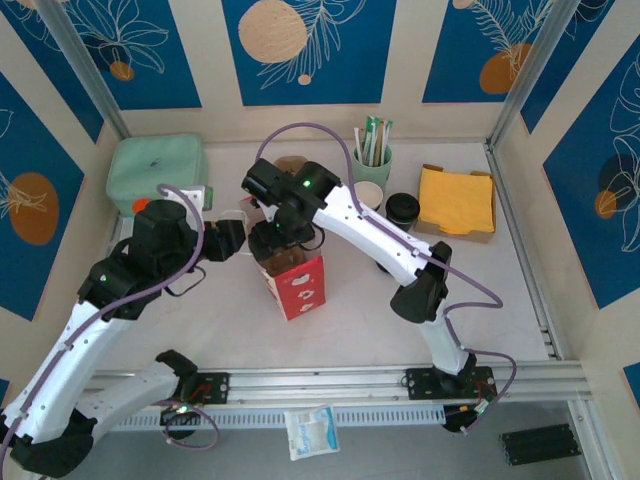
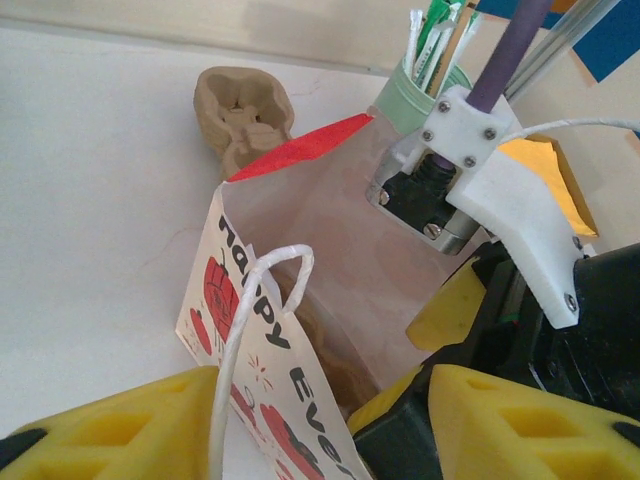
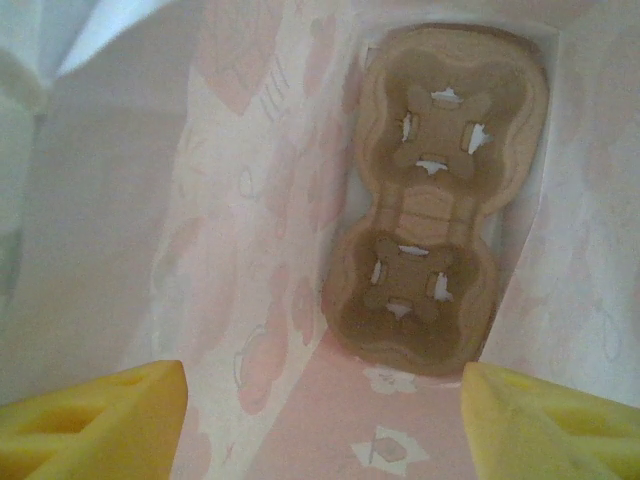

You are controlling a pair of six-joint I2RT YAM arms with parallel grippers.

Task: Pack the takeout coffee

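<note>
1. The white table [image 1: 500, 300] lay bare along its front and right side, up to the metal rail at its near edge.
2. The green box [image 1: 155, 172] sat in the back left corner. The napkin box [image 1: 457, 200] sat at back right, close to the side wall.
3. The paper bag [image 1: 300, 285] stood upright mid-table with its mouth open, and both arms crowded its top.
4. A brown cup carrier [image 3: 430, 190] lay flat on the bag's floor against one wall, both wells bare. A pink strip of floor was free beside it.
5. The right gripper [image 3: 320, 400] hung inside the bag mouth, fingers spread wide with nothing between them.
6. The left gripper [image 2: 320, 400] sat at the bag's rim, fingers apart, with the white handle loop [image 2: 240, 330] rising between them unpinched.
7. The black round thing [image 1: 402, 208] stood beside the green straw cup [image 1: 372, 158]. Whether it was the takeout coffee could not be told.
</note>
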